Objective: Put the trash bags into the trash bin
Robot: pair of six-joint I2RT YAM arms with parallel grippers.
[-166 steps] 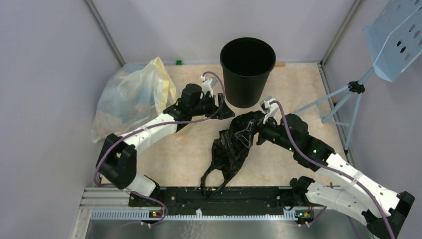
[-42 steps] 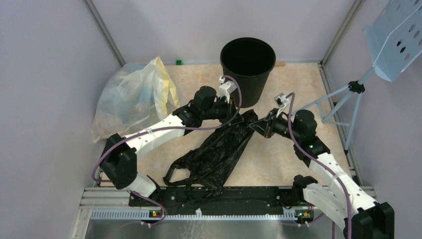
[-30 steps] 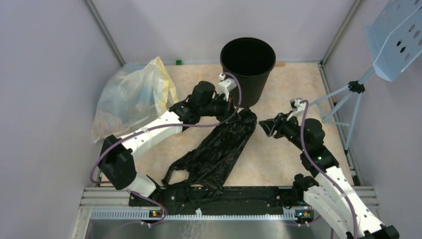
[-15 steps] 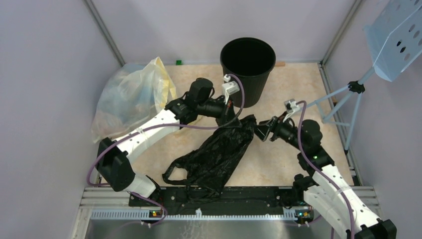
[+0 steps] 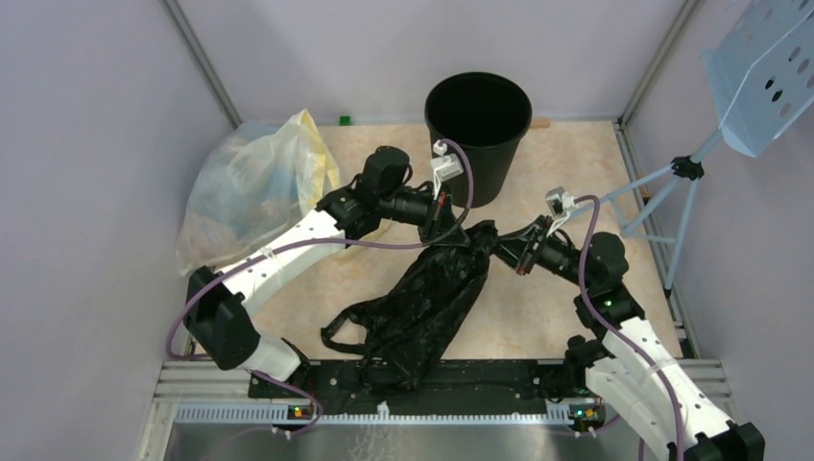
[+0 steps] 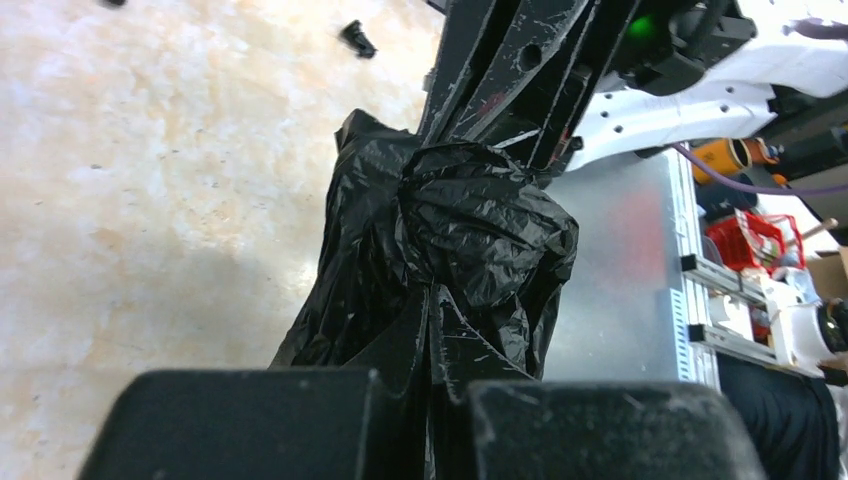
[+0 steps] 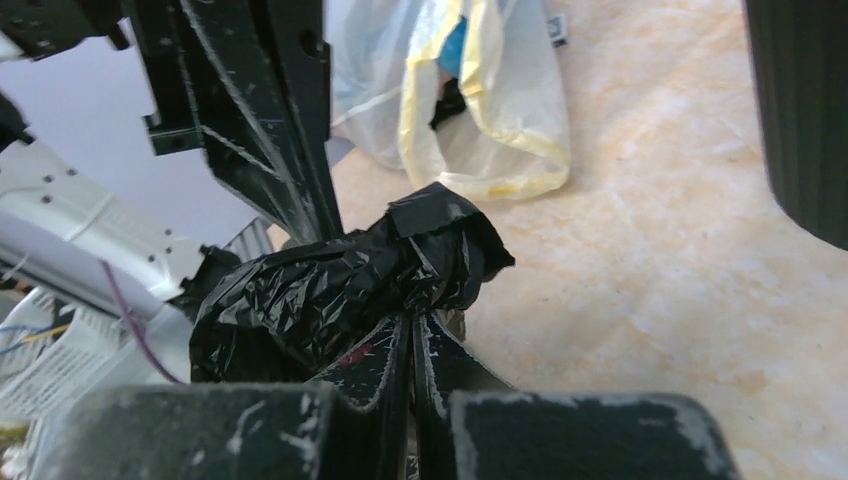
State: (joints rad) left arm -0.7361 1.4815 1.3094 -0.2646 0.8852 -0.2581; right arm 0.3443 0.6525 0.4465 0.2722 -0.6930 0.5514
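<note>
one mottled beige table (image 5: 576,173) bears all items. stand (image 5: 758,77): perforated blue-grey tray on a tripod, well to the right of the right gripper (image 5: 497,250). pale bag (image 5: 250,187): translucent, yellow-edged, filled, lying well to the left of the left gripper (image 5: 448,230) and apart from it. bin (image 5: 477,144): black, upright, mouth open, just beyond the left gripper and beyond and to the left of the right one; its ribbed wall fills the upper right corner of the right wrist view. bag (image 5: 422,303): black and crinkled, its bunched top raised between the two grippers, the rest trailing from them down to the table and toward the arm bases; it is outside the bin and not touching it. left gripper (image 6: 432,330): fingers pressed together on a fold of the bag's top. right gripper (image 7: 410,330): likewise clamped on the same bunch from the opposite side, the two sets of fingers nearly tip to tip.
</note>
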